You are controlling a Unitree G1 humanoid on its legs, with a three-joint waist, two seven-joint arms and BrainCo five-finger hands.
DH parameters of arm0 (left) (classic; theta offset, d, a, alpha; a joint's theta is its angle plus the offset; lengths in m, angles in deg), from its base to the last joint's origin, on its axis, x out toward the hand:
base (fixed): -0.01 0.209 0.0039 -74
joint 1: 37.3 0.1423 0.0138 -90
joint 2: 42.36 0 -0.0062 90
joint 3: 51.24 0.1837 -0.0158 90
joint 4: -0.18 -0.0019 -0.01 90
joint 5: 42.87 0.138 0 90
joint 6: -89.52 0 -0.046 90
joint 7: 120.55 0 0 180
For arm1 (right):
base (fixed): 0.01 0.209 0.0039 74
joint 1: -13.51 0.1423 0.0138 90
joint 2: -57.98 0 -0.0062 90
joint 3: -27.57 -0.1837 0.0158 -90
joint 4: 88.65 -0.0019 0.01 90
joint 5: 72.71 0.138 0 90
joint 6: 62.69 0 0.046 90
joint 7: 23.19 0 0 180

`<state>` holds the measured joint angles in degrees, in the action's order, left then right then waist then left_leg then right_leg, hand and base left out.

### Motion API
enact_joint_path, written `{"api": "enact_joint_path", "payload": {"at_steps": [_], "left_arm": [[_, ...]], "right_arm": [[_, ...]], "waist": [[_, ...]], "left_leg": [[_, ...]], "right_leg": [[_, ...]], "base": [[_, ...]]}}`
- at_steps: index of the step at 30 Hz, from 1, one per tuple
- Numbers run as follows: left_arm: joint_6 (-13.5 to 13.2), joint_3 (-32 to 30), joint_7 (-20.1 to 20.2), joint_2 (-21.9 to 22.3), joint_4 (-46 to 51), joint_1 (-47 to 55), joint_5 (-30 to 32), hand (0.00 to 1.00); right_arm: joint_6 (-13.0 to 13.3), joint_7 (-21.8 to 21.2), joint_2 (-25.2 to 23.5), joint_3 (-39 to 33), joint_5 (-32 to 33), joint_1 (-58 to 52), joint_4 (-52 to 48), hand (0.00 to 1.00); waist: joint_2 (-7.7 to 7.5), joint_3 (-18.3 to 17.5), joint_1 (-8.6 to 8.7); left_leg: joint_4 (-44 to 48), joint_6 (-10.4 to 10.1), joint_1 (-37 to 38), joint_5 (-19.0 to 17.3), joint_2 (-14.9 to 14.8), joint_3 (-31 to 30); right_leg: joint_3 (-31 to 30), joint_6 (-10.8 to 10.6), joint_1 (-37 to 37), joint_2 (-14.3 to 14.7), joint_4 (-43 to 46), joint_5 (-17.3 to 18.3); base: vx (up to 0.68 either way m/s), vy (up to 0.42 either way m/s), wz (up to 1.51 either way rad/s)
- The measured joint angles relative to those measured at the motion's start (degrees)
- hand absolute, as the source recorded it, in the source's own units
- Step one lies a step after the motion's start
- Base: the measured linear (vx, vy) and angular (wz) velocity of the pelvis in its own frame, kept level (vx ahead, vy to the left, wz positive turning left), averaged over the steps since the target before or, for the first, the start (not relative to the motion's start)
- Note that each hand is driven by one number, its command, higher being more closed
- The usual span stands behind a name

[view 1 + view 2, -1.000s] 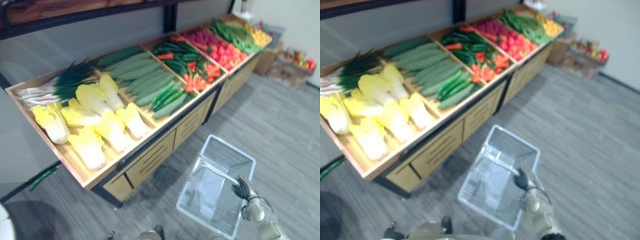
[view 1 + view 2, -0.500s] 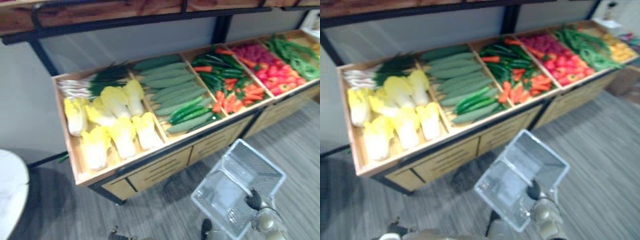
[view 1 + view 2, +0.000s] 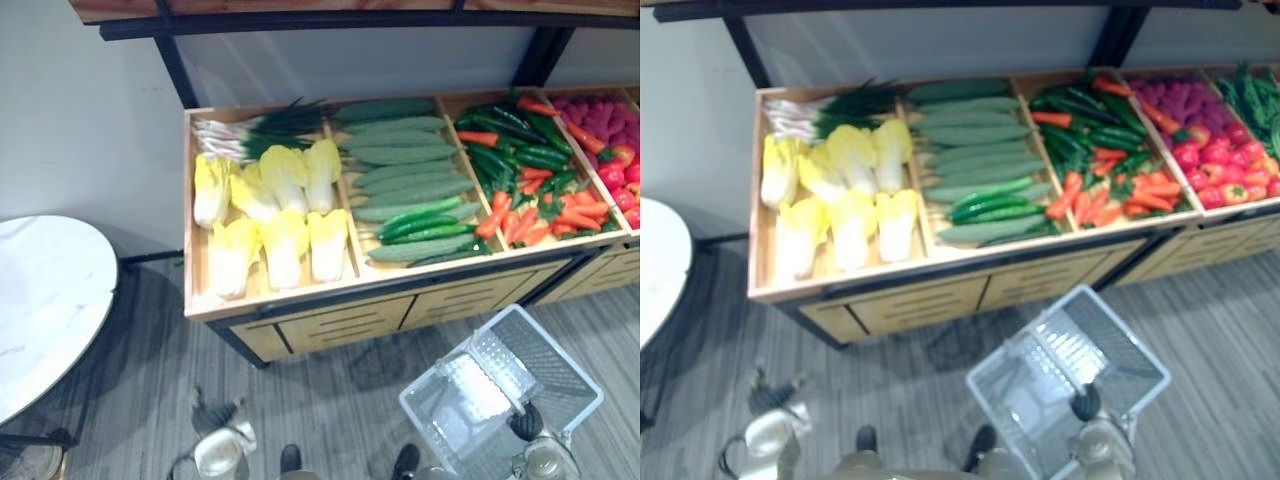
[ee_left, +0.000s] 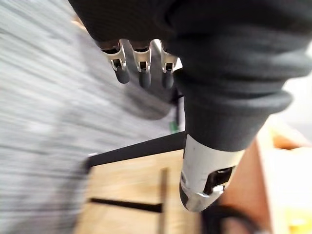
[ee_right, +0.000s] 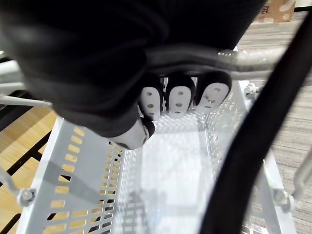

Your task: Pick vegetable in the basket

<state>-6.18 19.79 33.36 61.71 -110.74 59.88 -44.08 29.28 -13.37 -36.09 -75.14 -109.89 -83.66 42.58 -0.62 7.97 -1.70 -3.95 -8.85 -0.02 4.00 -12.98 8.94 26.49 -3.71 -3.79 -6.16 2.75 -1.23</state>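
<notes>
Right robot hand [image 5: 178,100] is clenched round the handle of the white basket [image 3: 480,365]. Left robot hand [image 4: 141,63] hangs released, fingers straight. Cabbages [image 3: 270,215] and cucumbers [image 3: 410,170] lie in the wooden stand [image 3: 300,300], its right end cut off

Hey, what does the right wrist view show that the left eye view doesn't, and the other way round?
The right wrist view adds how the right hand grips: fingers curled round the basket handle, plus the white basket's bare bottom up close. The left eye view adds the stand's bins of napa cabbages, scallions, cucumbers and carrots, a round white table, and the left hand hanging low. Both show the basket, the right hand, the stand's wooden drawer fronts and the grey floor.
</notes>
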Motion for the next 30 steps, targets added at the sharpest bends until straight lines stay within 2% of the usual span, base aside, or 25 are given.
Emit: {"api": "enact_joint_path", "payload": {"at_steps": [3,7,12,16,18,22,26,30], "left_arm": [[-1.84,-2.08,-3.89,0.18,10.34,-1.42,0.32,0.0],[-1.6,-4.25,-7.79,1.63,16.98,-3.6,4.38,0.0],[-1.17,-5.49,-11.98,1.78,20.29,-7.67,4.87,0.0],[0.45,-6.09,-14.27,1.75,19.96,-12.74,4.87,0.0],[1.34,-6.42,-15.25,0.78,16.47,-16.21,4.84,0.0],[3.49,-8.13,-15.9,-2.07,8.82,-23.09,4.7,0.0],[5.87,-9.01,-16.05,-8.16,-1.41,-29.43,4.68,0.0],[6.38,-10.05,-16.26,-12.37,-5.4,-33.73,4.57,0.0]], "right_arm": [[0.09,0.81,-0.72,-0.68,0.1,-1.06,0.07,1.0],[0.14,0.99,-0.66,-1.06,0.05,-2.04,0.17,1.0],[0.34,0.99,-0.44,-0.63,-0.05,-1.77,0.1,1.0],[0.89,0.86,-0.16,-0.07,-0.14,-1.32,0.05,1.0],[0.9,0.7,0.23,1.12,-0.17,-0.55,-0.28,1.0],[1.11,-0.09,0.63,3.12,-0.3,1.17,-1.84,1.0],[1.25,-0.41,1.45,5.2,-0.33,3.7,-2.68,1.0],[1.41,-0.31,1.87,7.15,-0.29,6.1,-2.81,1.0]], "waist": [[-0.15,-0.21,0.13],[0.04,-0.3,0.73],[-0.18,-0.21,1.42],[-0.41,0.27,2.33],[-0.82,1.5,3.19],[-2.02,3.6,3.35],[-2.89,6.3,4.2],[-3.78,8.3,4.27]], "left_leg": [[0.2,0.73,-0.5,-0.46,1.08,0.44],[0.24,1.52,-0.88,-1.25,2.16,1.67],[0.17,1.14,-1.1,-1.51,2.4,3.87],[0.18,1.19,-1.9,-1.09,2.4,5.39],[0.2,1.13,-1.97,-1.16,2.28,6.32],[0.27,1.15,-3.17,-1.13,2.16,8.11],[0.72,1.17,-4.53,-1.12,2.14,8.97],[1.35,1.19,-6.26,-1.11,2.17,9.26]], "right_leg": [[-0.81,-0.32,0.04,-0.51,-1.9,-1.83],[-2.31,-1.21,-0.03,-1.23,-3.73,-3.36],[-5.54,-1.39,-2.15,-1.08,-3.81,-4.17],[-7.54,-0.78,-4.04,-0.72,-4.1,-5.19],[-8.36,-0.73,-4.33,-0.48,-4.25,-5.3],[-10.4,-0.07,-6.9,-0.01,-4.68,-6.44],[-11.23,0.29,-8.56,0.12,-4.76,-7.22],[-11.56,0.53,-10.16,0.08,-4.76,-7.57]], "base": [[-0.07,0.063,-0.07],[-0.06,0.055,-0.13],[0.0,0.019,-0.23],[0.02,0.001,-0.23],[0.02,-0.003,-0.19],[0.02,-0.005,-0.26],[0.02,-0.001,-0.09],[0.01,0.001,-0.03]]}}
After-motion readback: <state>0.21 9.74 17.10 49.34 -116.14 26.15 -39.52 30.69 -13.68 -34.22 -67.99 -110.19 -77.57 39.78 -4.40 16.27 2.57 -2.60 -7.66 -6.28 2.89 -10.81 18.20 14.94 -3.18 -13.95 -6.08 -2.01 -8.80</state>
